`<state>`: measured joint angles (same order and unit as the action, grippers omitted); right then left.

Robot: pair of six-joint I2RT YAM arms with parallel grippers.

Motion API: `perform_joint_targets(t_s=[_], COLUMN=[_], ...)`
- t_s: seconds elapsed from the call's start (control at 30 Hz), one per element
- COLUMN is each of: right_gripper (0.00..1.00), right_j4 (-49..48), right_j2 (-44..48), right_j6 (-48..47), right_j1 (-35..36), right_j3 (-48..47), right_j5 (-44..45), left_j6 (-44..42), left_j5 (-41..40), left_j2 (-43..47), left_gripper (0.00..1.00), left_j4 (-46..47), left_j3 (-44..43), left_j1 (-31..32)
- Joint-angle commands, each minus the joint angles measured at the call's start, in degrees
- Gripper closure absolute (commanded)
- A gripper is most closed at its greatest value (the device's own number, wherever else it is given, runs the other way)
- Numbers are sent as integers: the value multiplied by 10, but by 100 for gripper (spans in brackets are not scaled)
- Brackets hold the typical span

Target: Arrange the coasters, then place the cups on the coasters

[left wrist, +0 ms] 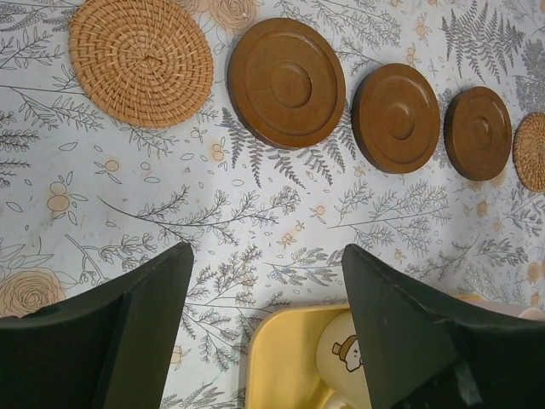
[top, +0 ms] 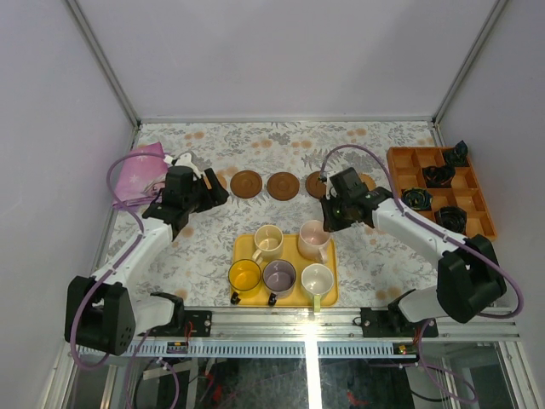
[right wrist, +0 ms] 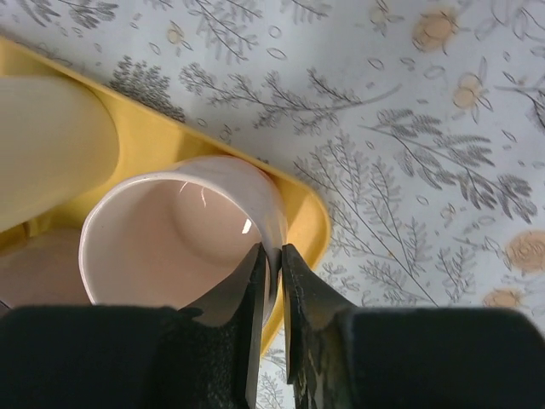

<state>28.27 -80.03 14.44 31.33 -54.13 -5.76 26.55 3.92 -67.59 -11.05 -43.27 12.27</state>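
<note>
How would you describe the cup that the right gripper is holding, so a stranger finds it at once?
Find the yellow tray near the front edge of the table. In its far row, right of the cream cup, stands the pink cup. Only it has the right gripper pinching its rim.

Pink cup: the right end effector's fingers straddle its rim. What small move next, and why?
Probably lift the pink cup straight up off the yellow tray: the right end effector looks closed on its wall, one finger inside, one outside, and the five coasters lie in a bare row beyond.
</note>
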Motion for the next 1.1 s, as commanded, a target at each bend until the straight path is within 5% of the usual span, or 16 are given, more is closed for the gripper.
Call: perform_joint_targets(t_s=[0.0,0.23,0.77,1.07], right_gripper=[83,75,16,15], right_j4=[-60,-66,62,93], right_j2=[-22,-24,126,150], right_j6=[-28,-40,-28,2], right_j1=[9,14,17,30], right_j3=[-40,-45,-14,40], right_j5=[-59,-89,-57,-108], left_j6=[9,13,12,5], left_j5=[-16,-15,6,15], left_j2=[-7,-23,-50,-59], left_gripper=[29,29,29,29], left_j4=[39,46,56,56], left_j3=[-6,-10,-32,-35], left_j1=[2,2,2,2])
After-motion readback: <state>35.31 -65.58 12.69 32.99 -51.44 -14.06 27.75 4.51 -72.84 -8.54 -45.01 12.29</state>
